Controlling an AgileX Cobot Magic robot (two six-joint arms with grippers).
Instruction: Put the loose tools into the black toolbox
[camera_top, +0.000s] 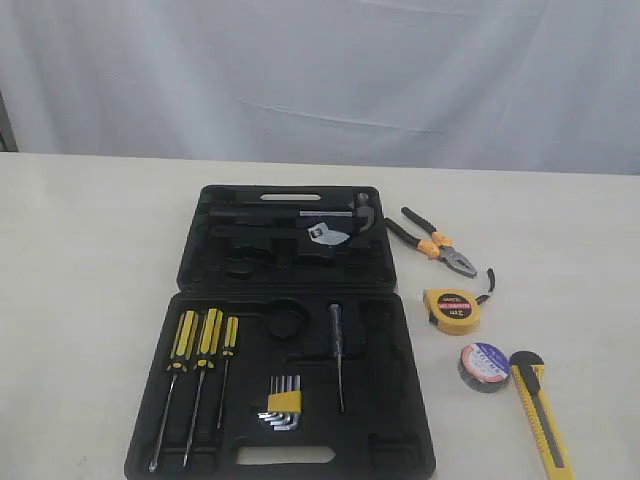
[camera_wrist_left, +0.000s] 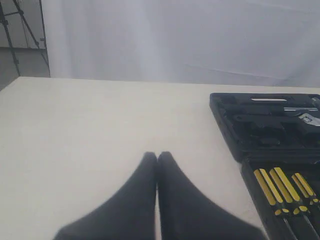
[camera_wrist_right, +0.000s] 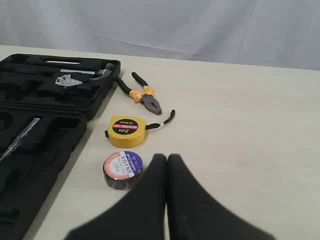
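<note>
Pliers (camera_top: 438, 245) just beside right edge of toolbox (camera_top: 398, 395)

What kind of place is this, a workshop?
More likely a staged test bench than a real workshop, I'd guess: a plain pale table, a white cloth backdrop, and a single open black toolbox.

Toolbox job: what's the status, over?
Left pincer shut, right pincer shut, both empty. Pliers, tape measure, tape roll, utility knife all loose on table beside open toolbox. Nothing blocking.
</note>
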